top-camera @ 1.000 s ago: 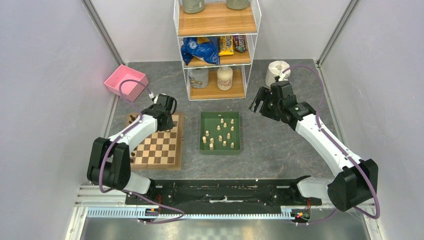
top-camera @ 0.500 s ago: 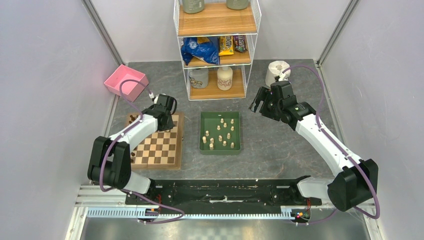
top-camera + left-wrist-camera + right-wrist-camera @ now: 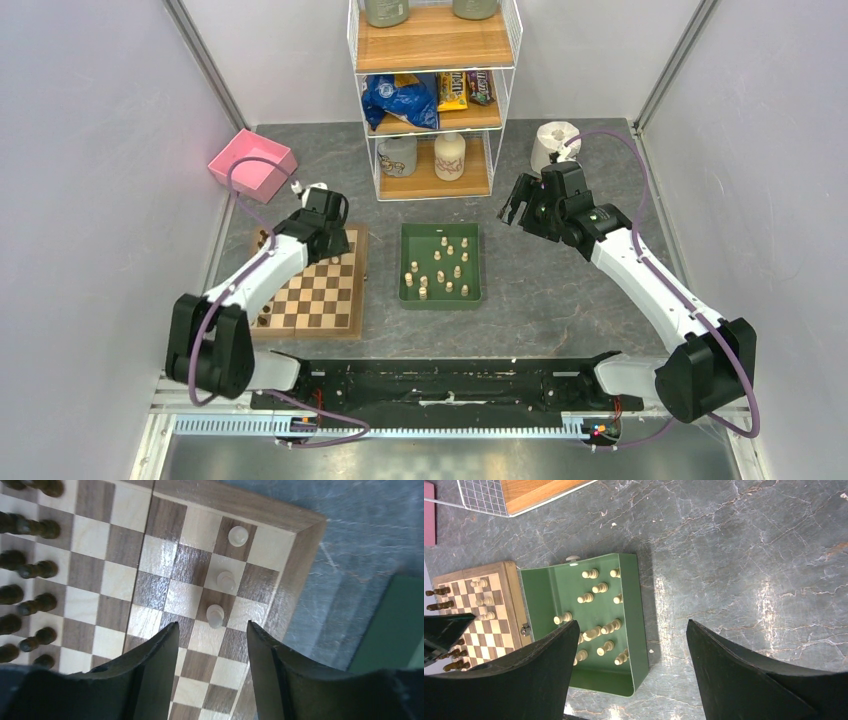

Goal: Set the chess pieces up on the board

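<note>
The board point(image 3: 330, 300) lies left of centre. In the left wrist view, three pale chess pieces point(image 3: 226, 581) stand in a line near the board's point(image 3: 295, 555) right border. Dark pieces point(image 3: 30, 570) line its left side. My left gripper point(image 3: 212, 630) hovers open over that corner, and the nearest pale piece point(image 3: 215, 616) stands free just beyond its fingertips. The green tray point(image 3: 470, 240) holds several more pale pieces point(image 3: 599, 587). My right gripper point(image 3: 520, 210) hangs open and empty, up and to the right of the tray point(image 3: 544, 590).
A pink bin point(image 3: 252, 163) sits at the back left. A wire shelf point(image 3: 435, 100) with jars and snack bags stands behind the tray. A white roll point(image 3: 555, 143) is at the back right. Grey walls close in both sides.
My left gripper has opened and drawn slightly back, leaving a pale piece standing on the board. The right arm has not moved.
</note>
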Available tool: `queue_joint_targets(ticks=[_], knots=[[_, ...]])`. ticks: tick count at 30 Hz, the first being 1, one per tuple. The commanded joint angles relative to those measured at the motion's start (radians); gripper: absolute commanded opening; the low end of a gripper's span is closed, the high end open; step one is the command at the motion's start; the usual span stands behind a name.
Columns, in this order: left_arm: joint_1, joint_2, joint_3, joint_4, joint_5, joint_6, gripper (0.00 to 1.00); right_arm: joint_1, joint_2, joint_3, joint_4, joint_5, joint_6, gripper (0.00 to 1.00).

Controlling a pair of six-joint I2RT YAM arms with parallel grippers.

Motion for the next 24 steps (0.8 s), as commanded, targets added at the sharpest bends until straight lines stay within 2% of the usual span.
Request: queue_joint_targets(ticks=[1, 3, 7, 9, 13, 17, 24], knots=[[0.003, -0.182, 0.016, 0.001, 0.025, 0.01, 0.64, -0.004, -0.01, 0.035, 0.029, 0.005, 0.0, 0.87], [-0.001, -0.237, 0.026, 0.011, 0.071, 0.011, 0.72, -0.005, -0.009, 0.035, 0.029, 0.007, 0.002, 0.87], [-0.044, -0.244, 0.073, 0.033, 0.138, 0.021, 0.72, -0.004, -0.004, 0.036, 0.029, 0.001, 0.004, 0.87], [-0.114, -0.209, 0.113, 0.042, 0.141, 0.029, 0.72, -0.004, -0.003, 0.036, 0.029, -0.001, 0.005, 0.87], [-0.266, -0.08, 0.193, 0.065, 0.135, 0.059, 0.7, -0.005, -0.008, 0.034, 0.029, 0.005, 0.007, 0.87], [-0.375, 0.071, 0.28, 0.079, 0.163, 0.087, 0.62, -0.005, -0.011, 0.034, 0.029, 0.004, 0.007, 0.88], [-0.45, 0.296, 0.381, 0.085, 0.229, 0.085, 0.53, -0.006, -0.025, 0.027, 0.028, 0.017, 0.004, 0.88]])
